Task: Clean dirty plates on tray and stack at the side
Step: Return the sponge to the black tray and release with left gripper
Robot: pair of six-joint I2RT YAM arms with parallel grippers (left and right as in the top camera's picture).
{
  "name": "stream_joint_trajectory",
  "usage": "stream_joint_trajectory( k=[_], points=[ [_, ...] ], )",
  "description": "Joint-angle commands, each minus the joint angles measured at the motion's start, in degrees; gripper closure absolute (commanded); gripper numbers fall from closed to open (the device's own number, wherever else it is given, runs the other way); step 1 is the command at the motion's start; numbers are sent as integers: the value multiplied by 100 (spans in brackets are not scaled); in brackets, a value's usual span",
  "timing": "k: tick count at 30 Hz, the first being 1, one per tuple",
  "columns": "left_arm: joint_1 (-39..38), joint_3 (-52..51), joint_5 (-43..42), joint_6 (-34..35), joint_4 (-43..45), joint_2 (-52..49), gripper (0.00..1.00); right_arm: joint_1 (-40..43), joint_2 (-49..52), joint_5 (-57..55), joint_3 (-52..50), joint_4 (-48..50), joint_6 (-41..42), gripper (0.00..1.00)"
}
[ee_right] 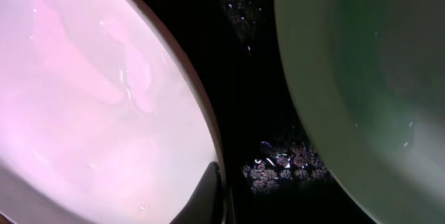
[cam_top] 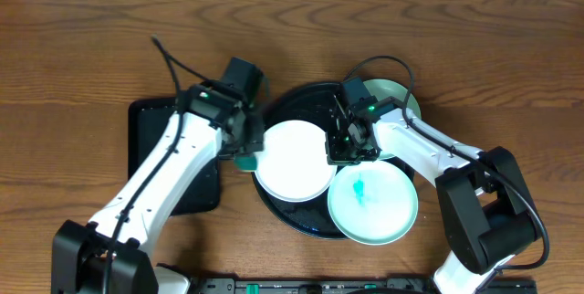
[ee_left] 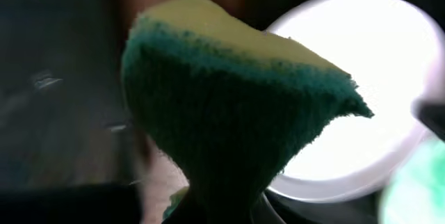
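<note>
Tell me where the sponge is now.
The sponge is left of centre in the overhead view, pinched in the left gripper, between the rectangular tray and the left rim of the white plate.

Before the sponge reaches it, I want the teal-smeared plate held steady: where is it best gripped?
Pinch the thin rim at its near-right edge, where the smeared plate seems to overhang the black tray. Come from the robot's right, low and level: a finger can likely slip under there, clear of the white plate.
</note>
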State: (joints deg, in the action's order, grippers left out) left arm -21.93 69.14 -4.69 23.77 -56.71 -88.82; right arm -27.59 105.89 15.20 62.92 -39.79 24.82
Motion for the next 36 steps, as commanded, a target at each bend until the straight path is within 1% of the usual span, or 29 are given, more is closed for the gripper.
stream_joint_trajectory(
  k=[1,3,4,6,8,12,17,19,21,22,24,25,26,28,30,34,35,36],
  points=[
    [737,72,535,166,-157,-63,93,-59,22,94,-48,-13,44,99],
    [1172,72,520,160,-164,-105,93,-59,22,96,-48,-13,44,99],
    [1574,72,514,61,-149,-146,93,-59,22,96,-48,-13,44,99],
    [1967,72,490,-114,-155,-247,93,-59,22,94,-48,-11,44,99],
    [2197,42,363,-256,-151,-393,93,-59,22,92,-48,-4,44,99],
    [2411,-24,369,-299,-125,-876,93,-59,22,94,-48,17,42,99],
    [2444,-31,365,-293,136,-1676,93,-59,22,94,-48,13,42,99],
    [2444,-31,365,-295,175,-1792,93,-59,22,94,-48,13,42,99],
    [2444,-31,365,-297,188,-1810,91,-57,22,94,-48,13,42,99],
    [2444,-28,365,-295,190,-1801,83,-57,22,94,-48,13,42,99],
    [2444,-26,365,-295,177,-1779,47,-57,22,94,-48,15,42,99],
    [2444,-22,363,-295,160,-1766,37,-59,22,94,-48,15,42,99],
    [2444,-22,363,-295,129,-1731,33,-59,22,94,-48,17,42,99],
    [2444,-13,363,-293,70,-1613,29,-59,22,92,-48,20,42,99],
    [2439,33,358,-293,-35,-1401,29,-59,22,94,-48,33,42,99],
    [2371,101,195,-293,-262,-667,28,-57,22,90,-48,160,39,99],
    [2352,101,138,-293,-317,-459,23,-57,22,92,-46,197,39,99],
    [2343,101,50,-291,-400,-203,21,-57,20,96,-44,227,42,99]
  ],
)
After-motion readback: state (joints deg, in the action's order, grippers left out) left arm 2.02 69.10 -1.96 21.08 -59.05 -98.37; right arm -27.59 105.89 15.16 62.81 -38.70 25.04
